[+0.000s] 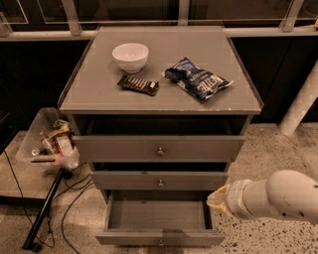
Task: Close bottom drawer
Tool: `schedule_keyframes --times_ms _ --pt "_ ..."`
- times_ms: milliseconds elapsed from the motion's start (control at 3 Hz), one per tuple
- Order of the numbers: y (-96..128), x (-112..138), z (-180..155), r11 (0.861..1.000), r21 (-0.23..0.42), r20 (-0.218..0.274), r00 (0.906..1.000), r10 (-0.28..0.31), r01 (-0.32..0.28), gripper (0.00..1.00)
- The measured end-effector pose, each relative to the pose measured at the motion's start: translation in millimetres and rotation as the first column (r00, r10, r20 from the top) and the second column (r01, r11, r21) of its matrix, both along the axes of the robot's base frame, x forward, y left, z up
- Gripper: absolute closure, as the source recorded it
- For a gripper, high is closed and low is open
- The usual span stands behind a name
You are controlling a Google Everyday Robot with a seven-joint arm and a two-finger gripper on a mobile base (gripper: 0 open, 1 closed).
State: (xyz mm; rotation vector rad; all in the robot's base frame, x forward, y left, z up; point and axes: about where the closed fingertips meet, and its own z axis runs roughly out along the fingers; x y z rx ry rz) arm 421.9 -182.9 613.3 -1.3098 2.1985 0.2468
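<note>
Sticking out toward the near side, the bottom drawer (159,214) is wide open, so the job's not done. Tool (219,199) sits at its right side; can't tell if it's spread or pressed together. Whole push back in is left.

White arm (284,196), tan gripper (217,200) at tip

Speckled terrazzo floor (271,146) — dark windows (124,10) behind, dim light.

Your grey cabinet top (94,96), white bowl (130,56) on it, dark snack bar (138,85) just in front of the bowl, blue chip bag (198,79) to its right, your gripper (217,199) low, well below-right of the bowl.
</note>
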Motion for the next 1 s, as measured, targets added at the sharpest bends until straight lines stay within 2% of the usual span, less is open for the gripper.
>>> schedule_keyframes --times_ms 333,667,1000 --pt "0 0 0 1.000 0.000 0.000 1.0000 0.000 0.000 1.00" --pt "2 -5 -25 1.000 -0.015 -0.045 0.9989 -0.016 0.015 1.00" --pt "3 -11 -69 0.998 -0.050 -0.099 0.9945 -0.034 0.029 1.00"
